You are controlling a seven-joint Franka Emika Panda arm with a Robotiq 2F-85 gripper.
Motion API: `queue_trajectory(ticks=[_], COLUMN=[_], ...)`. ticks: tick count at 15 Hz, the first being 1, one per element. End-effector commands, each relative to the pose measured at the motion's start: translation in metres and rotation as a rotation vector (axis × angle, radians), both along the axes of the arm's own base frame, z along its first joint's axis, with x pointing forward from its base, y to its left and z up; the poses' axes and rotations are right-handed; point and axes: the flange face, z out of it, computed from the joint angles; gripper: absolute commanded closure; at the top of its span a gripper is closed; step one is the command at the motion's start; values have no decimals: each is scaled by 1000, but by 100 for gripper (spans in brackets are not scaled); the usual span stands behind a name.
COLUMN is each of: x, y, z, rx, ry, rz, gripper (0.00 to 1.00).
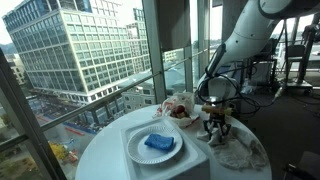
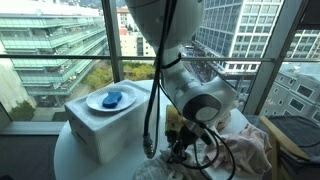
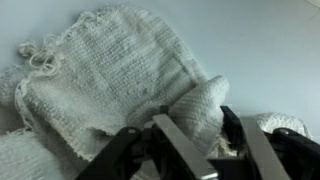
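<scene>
Wrist view shows a cream knit cloth [image 3: 110, 70] filling most of the frame. It is a chunky open weave w/ frayed, stringy edges at approx. 10 o'clock, lying rumpled on the pale desk [image 3: 270, 40]. The fingers [image 3: 172, 135] come in from 6 o'clock and sit on either side of a raised fold of the cloth, part-way in and touching it. Whether the pinch is tight we can't tell. In both exterior views the cloth [image 1: 242, 152] lies on the round white desk [image 1: 98, 150] directly under the arm, near the rim, w/ a white box [image 2: 95, 130] just beside it. The box carries a white plate [image 2: 100, 103] w/ a blue sponge-like pad [image 2: 112, 98]. At approx. 10 o'clock from the fingers [image 1: 215, 125] sits a bowl [image 1: 180, 108] of sth red and white, too small to identify.

We judge the cloth light, soft and fully limp, so it won't hold a shape and will drape and drag when raised. The knit is grippy, not slippery, but the loose loops may snag on finger edges. The best hold is a bunched ridge like this fold, taken deep enough to catch several layers. A single edge thread or the frayed corner would prob. stretch or slip out. Nothing fragile in the cloth itself.
</scene>
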Motion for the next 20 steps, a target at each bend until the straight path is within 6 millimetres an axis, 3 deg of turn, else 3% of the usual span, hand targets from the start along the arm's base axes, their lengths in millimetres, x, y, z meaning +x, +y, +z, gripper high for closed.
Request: queue_trajectory(ticks=[1,4,10,14,20], x=[2,-4,-19,-14,-3], y=[2,10,8,-20,-71], z=[7,20,64,86,91], rx=[27,53,38,-102,-333], ry=[1,5,-45,-175,-331], rz=[-6,28,50,-68,-260], gripper=[76,99,99,99,99])
